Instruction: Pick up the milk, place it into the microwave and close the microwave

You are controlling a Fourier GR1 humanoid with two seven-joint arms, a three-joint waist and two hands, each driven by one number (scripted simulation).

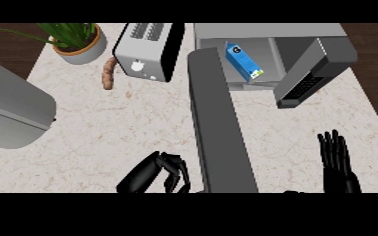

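The milk (244, 63), a blue carton with a white base, stands tilted inside the open microwave (266, 32) at the back right. The microwave's grey door (218, 125) is swung wide and reaches toward me down the middle of the counter. My left hand (156, 174) is at the lower edge, just left of the door's near end, with curled fingers holding nothing. I cannot tell whether it touches the door. My right hand (339, 164) rests at the lower right, fingers straight and pointing up, apart from the microwave.
A silver toaster (148, 50) stands left of the microwave, with a brown sausage (108, 75) beside it. A potted plant (77, 42) is at the back left. A large grey appliance (22, 111) takes up the left edge.
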